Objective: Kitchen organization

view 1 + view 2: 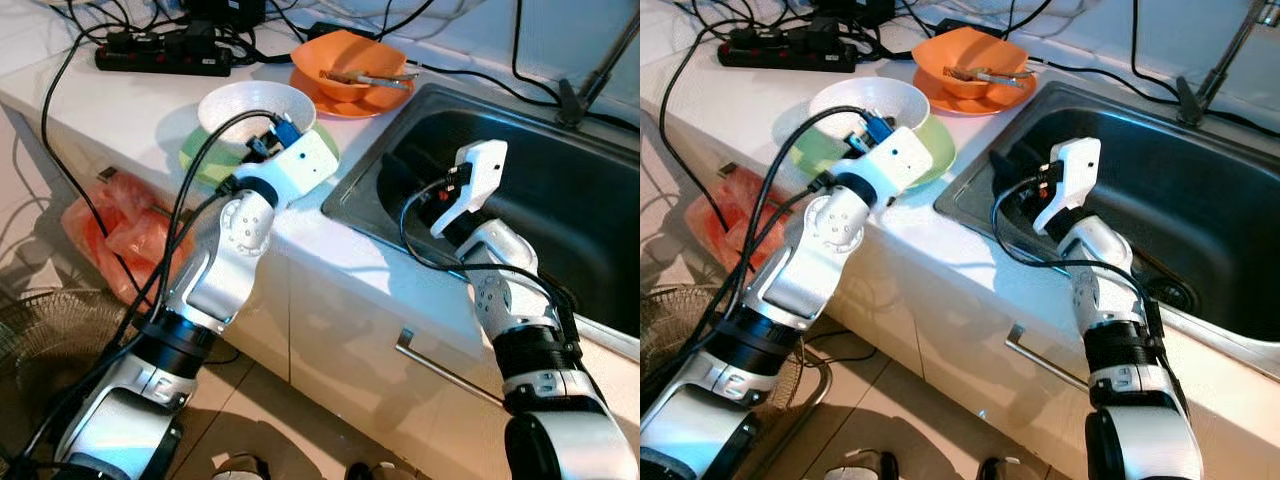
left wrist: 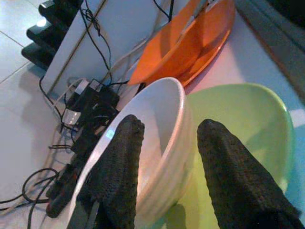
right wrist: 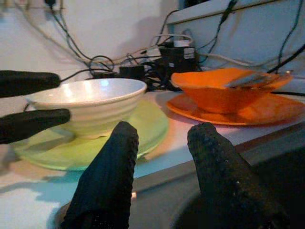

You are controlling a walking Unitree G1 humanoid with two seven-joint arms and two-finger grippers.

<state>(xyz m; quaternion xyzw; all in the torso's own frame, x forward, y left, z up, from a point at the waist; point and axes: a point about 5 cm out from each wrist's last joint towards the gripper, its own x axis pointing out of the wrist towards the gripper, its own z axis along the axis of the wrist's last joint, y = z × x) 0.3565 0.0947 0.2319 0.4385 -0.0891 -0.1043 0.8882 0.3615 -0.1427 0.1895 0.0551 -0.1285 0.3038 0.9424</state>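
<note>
A white ribbed bowl (image 1: 255, 105) stands on a light green plate (image 1: 200, 160) on the white counter. My left gripper (image 2: 171, 126) is open astride the bowl's near rim, one finger (image 2: 121, 162) inside and the other finger (image 2: 228, 167) outside over the plate. Behind them an orange bowl (image 1: 345, 65) holding utensils rests on an orange plate (image 1: 325, 100). My right gripper (image 3: 164, 131) is open and empty, just above the sink's left edge, facing the white bowl (image 3: 90, 102) and the orange bowl (image 3: 214, 93).
A black power strip (image 1: 160, 55) and tangled cables lie along the back of the counter. A faucet base (image 1: 575, 100) stands behind the sink. Below are a cabinet handle (image 1: 440, 365), an orange plastic bag (image 1: 110, 225) and a floor fan (image 1: 40, 330).
</note>
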